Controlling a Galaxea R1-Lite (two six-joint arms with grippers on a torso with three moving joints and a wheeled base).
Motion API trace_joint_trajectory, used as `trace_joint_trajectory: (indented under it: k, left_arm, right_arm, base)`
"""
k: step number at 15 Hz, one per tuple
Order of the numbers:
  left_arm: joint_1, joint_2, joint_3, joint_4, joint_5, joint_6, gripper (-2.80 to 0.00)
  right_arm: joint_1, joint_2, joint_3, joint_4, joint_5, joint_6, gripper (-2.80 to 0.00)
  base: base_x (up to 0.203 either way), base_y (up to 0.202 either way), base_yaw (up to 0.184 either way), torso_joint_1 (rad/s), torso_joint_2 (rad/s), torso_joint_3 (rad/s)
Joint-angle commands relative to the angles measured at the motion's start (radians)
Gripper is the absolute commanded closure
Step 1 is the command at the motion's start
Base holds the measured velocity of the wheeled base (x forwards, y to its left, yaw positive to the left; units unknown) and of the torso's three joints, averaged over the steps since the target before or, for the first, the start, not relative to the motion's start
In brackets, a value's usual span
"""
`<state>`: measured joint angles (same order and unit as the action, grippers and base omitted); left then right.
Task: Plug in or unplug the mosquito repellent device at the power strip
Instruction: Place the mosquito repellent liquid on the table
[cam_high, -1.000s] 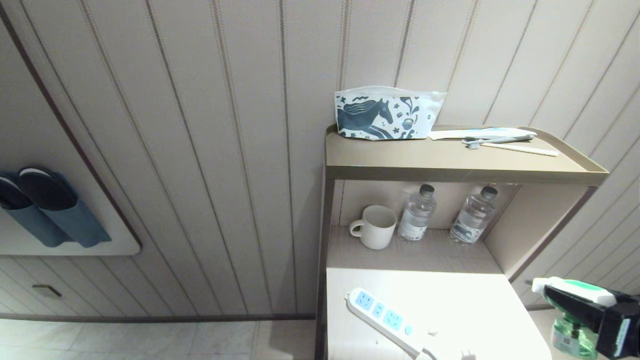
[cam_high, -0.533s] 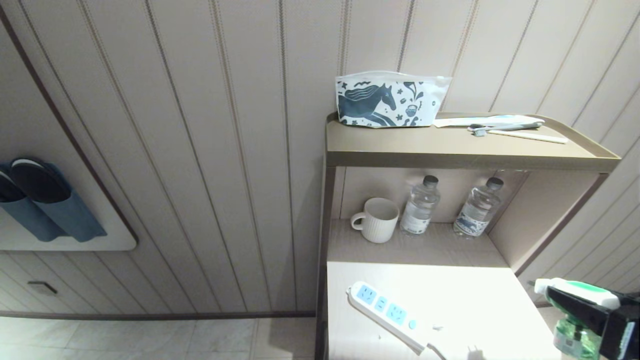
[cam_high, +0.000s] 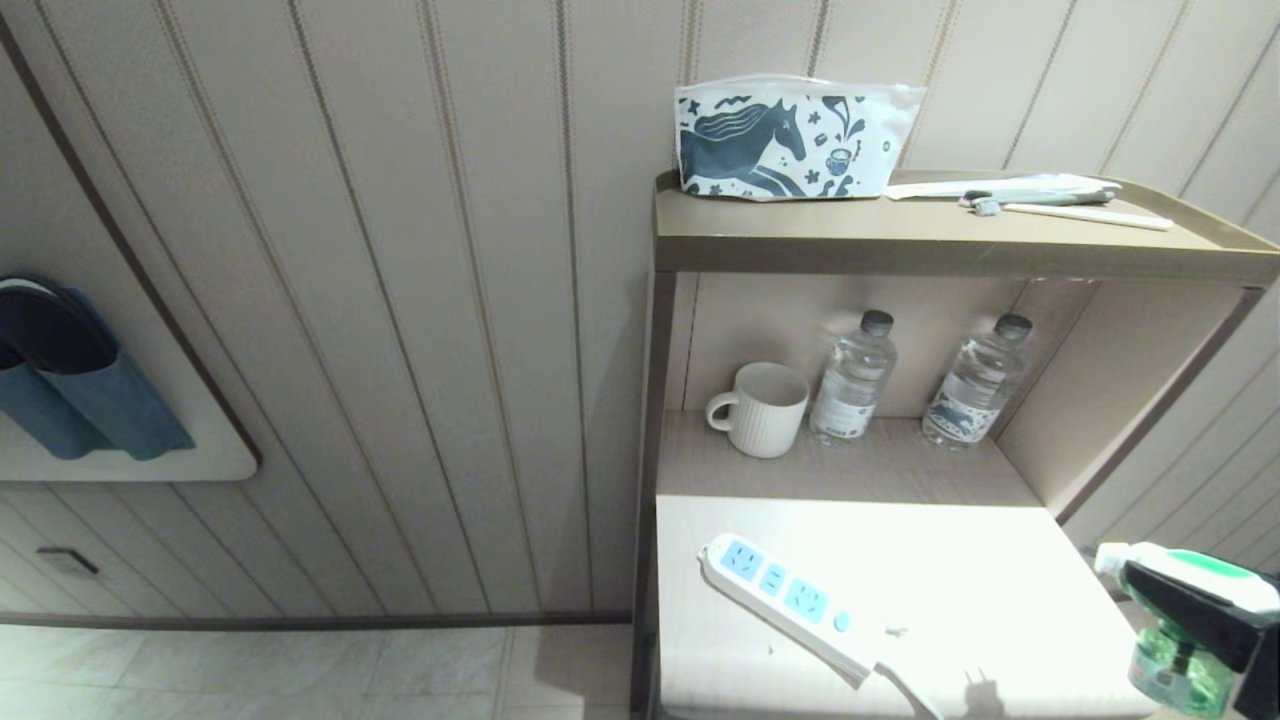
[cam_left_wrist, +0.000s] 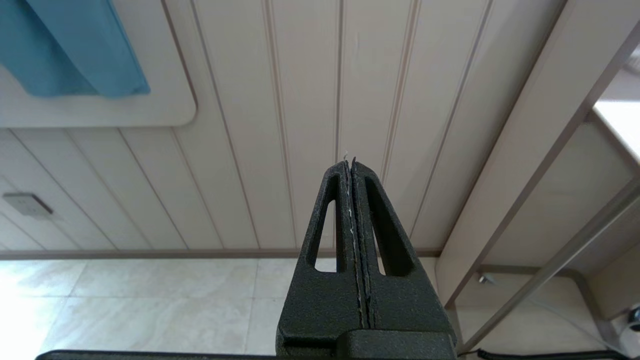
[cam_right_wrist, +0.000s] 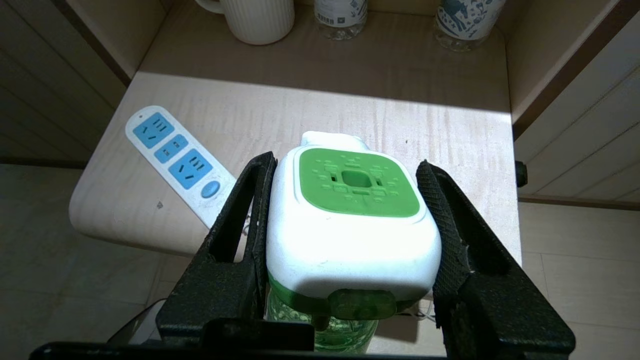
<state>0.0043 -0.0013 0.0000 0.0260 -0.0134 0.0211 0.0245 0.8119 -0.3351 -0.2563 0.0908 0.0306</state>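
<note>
My right gripper (cam_right_wrist: 345, 164) is shut on the mosquito repellent device (cam_right_wrist: 352, 220), its fingers pressed against both sides of the white body with the green top. In the head view the mosquito repellent device (cam_high: 1195, 562) hangs at the lower right, off the table's right front corner, with the right gripper (cam_high: 1195, 610) around it and the green bottle below. The power strip (cam_high: 790, 605) lies slanted on the table's front left, apart from the device, all its blue sockets empty. From the right wrist, the power strip (cam_right_wrist: 175, 157) lies beyond the gripper on one side. My left gripper (cam_left_wrist: 349, 162) is shut and empty, beside the cabinet.
The pale wooden table (cam_high: 950, 570) juts from a shelf unit. A white mug (cam_high: 758, 408) and two water bottles (cam_high: 853, 378) stand in the niche behind. A horse-print pouch (cam_high: 790, 135) and a toothbrush (cam_high: 1040, 195) lie on the top shelf. Blue slippers (cam_high: 60, 380) hang on the left wall.
The whole scene has slid upward in the head view as the camera moved. My right gripper keeps its hold on the device at the lower right edge.
</note>
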Motion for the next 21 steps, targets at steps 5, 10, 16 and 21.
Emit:
trace_joint_trajectory:
  k: [5, 10, 16, 21]
  left_arm:
    - [0.0, 0.001, 0.0, 0.0, 0.0, 0.0, 0.0]
    - [0.0, 0.001, 0.0, 0.0, 0.0, 0.0, 0.0]
    - [0.0, 0.001, 0.0, 0.0, 0.0, 0.0, 0.0]
    - [0.0, 0.001, 0.0, 0.0, 0.0, 0.0, 0.0]
  right_arm:
    - [0.0, -0.011, 0.001, 0.0, 0.0, 0.0, 0.0]
    - [-0.001, -0.013, -0.002, -0.006, 0.001, 0.0, 0.0]
    - [-0.007, -0.001, -0.055, -0.071, 0.0, -0.004, 0.0]
    - [-0.196, 0.247, 0.158, -0.678, -0.028, -0.068, 0.0]
  base:
    - [0.0, 0.0, 0.0, -0.242, 0.54, 0.295]
    - [0.0, 0.0, 0.0, -0.217, 0.51, 0.287]
    - [0.0, 0.0, 0.0, -0.041, 0.1, 0.061]
    - [0.0, 0.0, 0.0, 0.0, 0.0, 0.0]
